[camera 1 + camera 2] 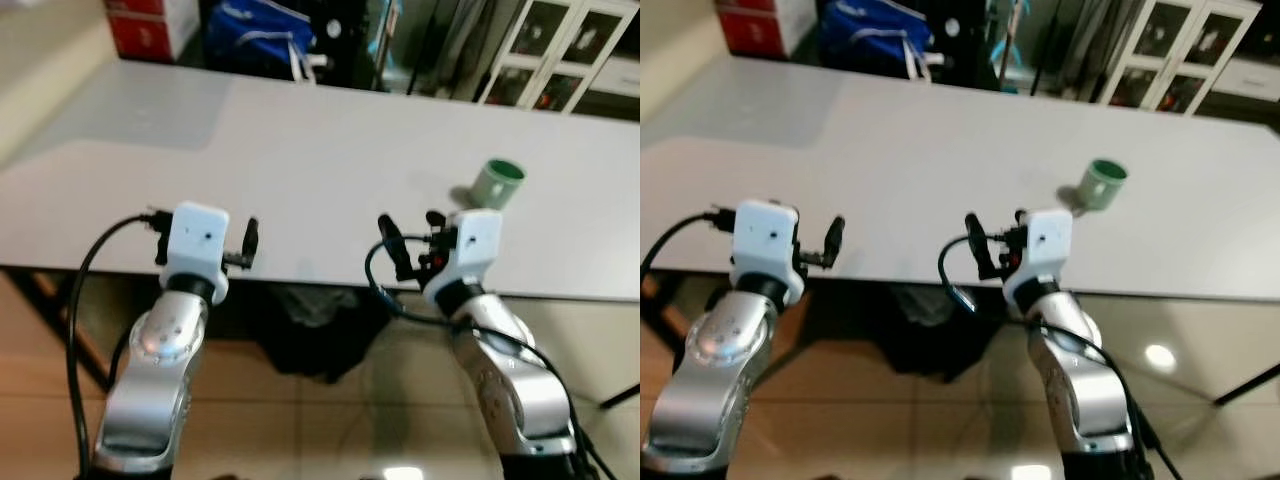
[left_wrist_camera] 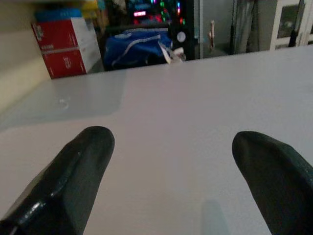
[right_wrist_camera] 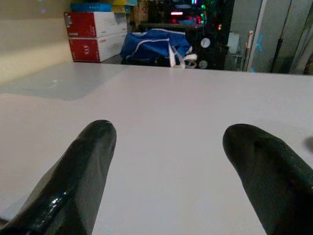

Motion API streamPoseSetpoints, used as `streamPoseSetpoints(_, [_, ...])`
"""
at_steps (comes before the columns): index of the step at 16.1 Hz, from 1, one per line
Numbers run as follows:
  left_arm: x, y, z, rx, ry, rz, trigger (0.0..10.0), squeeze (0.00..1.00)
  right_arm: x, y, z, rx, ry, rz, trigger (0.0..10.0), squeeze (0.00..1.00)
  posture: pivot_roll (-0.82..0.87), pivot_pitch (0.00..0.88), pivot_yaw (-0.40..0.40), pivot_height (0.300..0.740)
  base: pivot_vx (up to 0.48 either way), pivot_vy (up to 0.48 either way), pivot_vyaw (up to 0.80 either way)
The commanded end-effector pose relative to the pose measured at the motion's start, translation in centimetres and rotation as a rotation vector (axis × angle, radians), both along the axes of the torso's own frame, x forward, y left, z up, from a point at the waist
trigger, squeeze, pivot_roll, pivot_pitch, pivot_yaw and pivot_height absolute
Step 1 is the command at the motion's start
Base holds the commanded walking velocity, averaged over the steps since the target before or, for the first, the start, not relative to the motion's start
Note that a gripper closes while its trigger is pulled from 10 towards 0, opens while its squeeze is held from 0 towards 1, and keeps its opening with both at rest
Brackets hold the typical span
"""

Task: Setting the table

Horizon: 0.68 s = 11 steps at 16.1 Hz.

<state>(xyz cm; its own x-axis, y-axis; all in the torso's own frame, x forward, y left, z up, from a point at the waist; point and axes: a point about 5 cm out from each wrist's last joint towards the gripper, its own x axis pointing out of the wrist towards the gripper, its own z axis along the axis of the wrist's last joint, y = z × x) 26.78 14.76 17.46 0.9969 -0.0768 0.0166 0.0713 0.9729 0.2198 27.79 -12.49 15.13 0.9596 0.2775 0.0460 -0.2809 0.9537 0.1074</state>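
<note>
Across the whole scene a long pale tabletop (image 1: pixel 300 150) is stretching ahead of both jaws, its near edge running just under the two wrists. Beyond its far edge, well past the jaws, red boxes (image 2: pixel 63 46), a blue bag (image 3: pixel 154 46) and a white glass-fronted cabinet (image 1: pixel 560 50) are standing in the dim background, and a dark bundle (image 1: pixel 310 335) is lying on the floor beneath the edge between the arms. Both silver arms are reaching up from below, bringing the left gripper (image 1: pixel 250 243) and the right gripper (image 1: pixel 412 240) level with the tabletop's near edge. Each is holding nothing; in the wrist views the fingers (image 2: pixel 73 176) of the left and the fingers (image 3: pixel 83 166) of the right are standing well spread, with bare surface showing between them. The task's one visible thing, a small green cup (image 1: pixel 497 184), is sitting on the tabletop just ahead of the right jaws and a little to their outer side, well apart from the left jaws. It is appearing upright with its open mouth turned up, though blur is making this hard to settle. Judging by its look, it is probably a light, stiff plastic or ceramic cup with a smooth and perhaps slippery wall, likely to tip or skid if nudged. The soundest hold seems to be across the body near its middle, with the right jaws closing on opposite sides of the wall rather than on the rim.
</note>
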Motion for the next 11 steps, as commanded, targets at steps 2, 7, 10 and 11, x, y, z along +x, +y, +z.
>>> streamPoseSetpoints(2, [0.4,-0.3,0.9,0.001,-0.023,-0.006,10.0,0.0,0.3,-0.6,-0.2,-0.007,0.023,-0.041,10.0,0.0,0.04,0.037,-0.083,0.74,0.0,0.48,-0.8])
streamPoseSetpoints(7, [2.0,-0.3,2.3,0.012,-0.043,-0.022,10.0,0.0,1.5,-0.2,0.1,0.009,0.038,-0.063,10.0,0.0,0.07,0.063,-0.096,0.74,0.0,0.48,-0.48])
streamPoseSetpoints(10, [1.7,-0.4,1.7,0.029,-0.02,-0.037,10.0,0.0,1.5,-0.4,0.0,0.036,0.054,-0.071,10.0,0.0,0.08,0.077,-0.1,0.74,0.0,0.48,0.0])
streamPoseSetpoints(11, [1.8,-0.2,1.9,0.019,-0.025,-0.035,10.0,0.0,1.7,-1.1,-0.2,0.01,0.067,-0.132,10.0,0.0,0.08,0.076,-0.1,0.74,0.0,0.48,0.0])
